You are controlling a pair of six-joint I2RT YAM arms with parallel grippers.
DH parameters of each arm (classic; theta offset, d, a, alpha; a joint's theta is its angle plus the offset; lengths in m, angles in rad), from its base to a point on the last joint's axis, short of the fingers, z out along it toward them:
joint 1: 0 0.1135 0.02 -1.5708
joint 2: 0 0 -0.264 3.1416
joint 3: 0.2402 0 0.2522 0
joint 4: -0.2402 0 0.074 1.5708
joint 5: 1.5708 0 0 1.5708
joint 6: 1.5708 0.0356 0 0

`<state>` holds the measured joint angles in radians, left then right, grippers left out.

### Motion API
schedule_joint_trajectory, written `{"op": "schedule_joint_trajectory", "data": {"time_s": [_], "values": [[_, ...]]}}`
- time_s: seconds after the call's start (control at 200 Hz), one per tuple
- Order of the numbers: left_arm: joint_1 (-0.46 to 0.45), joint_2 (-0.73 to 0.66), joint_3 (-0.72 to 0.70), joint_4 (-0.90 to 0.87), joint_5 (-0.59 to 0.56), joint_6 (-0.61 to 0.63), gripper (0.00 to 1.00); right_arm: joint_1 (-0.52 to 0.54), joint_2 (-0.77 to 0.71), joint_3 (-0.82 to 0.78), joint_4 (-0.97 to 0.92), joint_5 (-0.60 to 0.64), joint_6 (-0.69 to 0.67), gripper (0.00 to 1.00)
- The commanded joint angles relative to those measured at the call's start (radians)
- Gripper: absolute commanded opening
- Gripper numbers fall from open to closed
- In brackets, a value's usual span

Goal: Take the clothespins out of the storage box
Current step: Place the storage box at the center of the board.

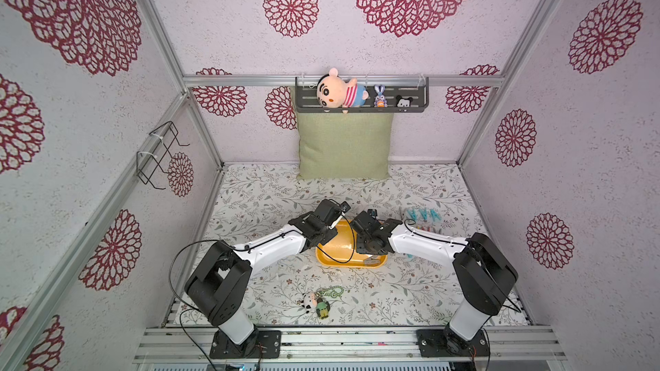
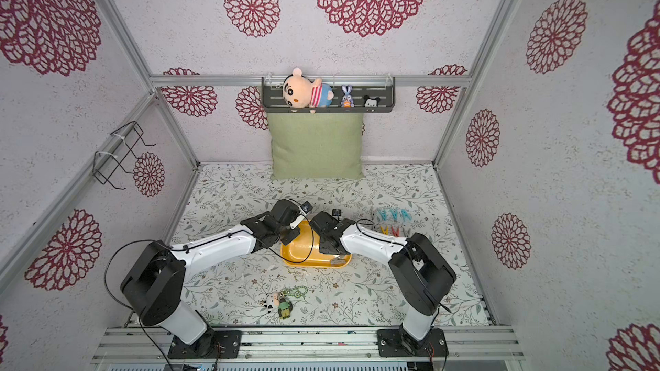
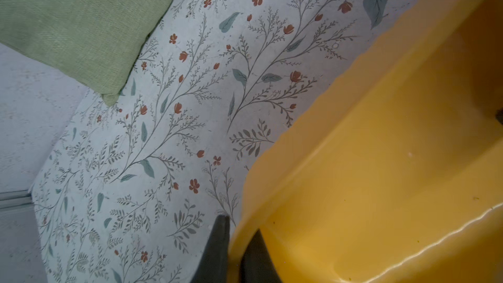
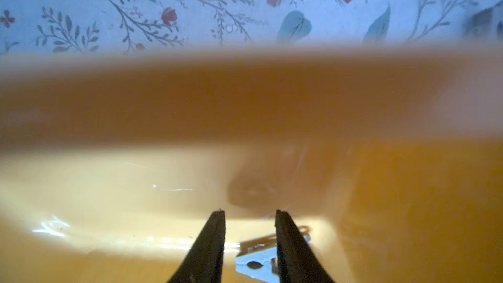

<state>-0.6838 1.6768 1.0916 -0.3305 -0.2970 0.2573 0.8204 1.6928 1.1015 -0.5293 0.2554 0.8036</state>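
One grey clothespin (image 4: pixel 255 264) lies flat on the floor of the yellow storage box (image 4: pixel 245 104), near a corner. It sits between the spread fingers of the right claw (image 4: pixel 250 212), touching one finger with a gap on the other side. If the claw closes off-centre like this, the pin may swivel or squirt away on the slick plastic, or the tips may scrape the floor and catch nothing.

The left claw (image 3: pixel 239 224) is pinching the box rim, one finger inside and one outside. Should that hold slip, or the right arm drag, the light box could slide or tip. Both wrists crowd together above the box in both top views, so they could knock each other on the lift-out.

The other clothespins (image 1: pixel 423 223), teal, yellow and red, lie in rows on the bench (image 1: pixel 285 190) beside the right arm, and a careless drop could scatter them.

The bench wears a floral sheet. A green pillow (image 1: pixel 344 144) leans at the back under a dark shelf (image 1: pixel 414 101) of plush toys (image 1: pixel 339 92), a keychain (image 1: pixel 316 303) lies at the front, and the walls (image 1: pixel 571 137) carry red rosettes
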Motion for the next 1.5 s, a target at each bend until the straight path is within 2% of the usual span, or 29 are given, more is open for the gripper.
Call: {"op": "schedule_joint_trajectory", "data": {"time_s": [0.0, 0.155, 0.375, 0.515, 0.71, 0.815, 1.031, 1.216, 1.371, 1.491], "values": [[0.048, 0.083, 0.033, -0.172, 0.132, 0.030, 0.00, -0.011, -0.101, 0.005, -0.062, 0.000, -0.004, 0.37], [0.114, 0.171, 0.152, -0.341, 0.298, 0.056, 0.00, -0.054, -0.205, -0.014, -0.107, 0.010, -0.006, 0.37], [0.171, 0.356, 0.369, -0.644, 0.456, 0.112, 0.00, -0.127, -0.419, -0.078, -0.098, -0.026, -0.007, 0.37], [0.219, 0.452, 0.520, -0.858, 0.586, 0.156, 0.00, -0.147, -0.479, -0.094, -0.127, -0.017, -0.006, 0.37], [0.254, 0.609, 0.742, -1.122, 0.635, 0.163, 0.00, -0.150, -0.500, -0.131, -0.120, -0.030, 0.003, 0.37], [0.269, 0.675, 0.825, -1.202, 0.662, 0.135, 0.00, -0.150, -0.496, -0.138, -0.104, -0.042, 0.003, 0.37], [0.278, 0.666, 0.857, -1.193, 0.652, 0.092, 0.00, -0.150, -0.500, -0.136, -0.099, -0.041, -0.002, 0.37], [0.277, 0.563, 0.805, -1.021, 0.549, 0.001, 0.00, -0.150, -0.511, -0.140, -0.085, -0.040, -0.009, 0.37], [0.277, 0.562, 0.799, -0.990, 0.509, -0.038, 0.00, -0.150, -0.502, -0.140, -0.077, -0.050, -0.015, 0.37], [0.273, 0.489, 0.705, -0.853, 0.458, -0.077, 0.00, -0.150, -0.504, -0.151, -0.057, -0.057, -0.019, 0.37]]}}
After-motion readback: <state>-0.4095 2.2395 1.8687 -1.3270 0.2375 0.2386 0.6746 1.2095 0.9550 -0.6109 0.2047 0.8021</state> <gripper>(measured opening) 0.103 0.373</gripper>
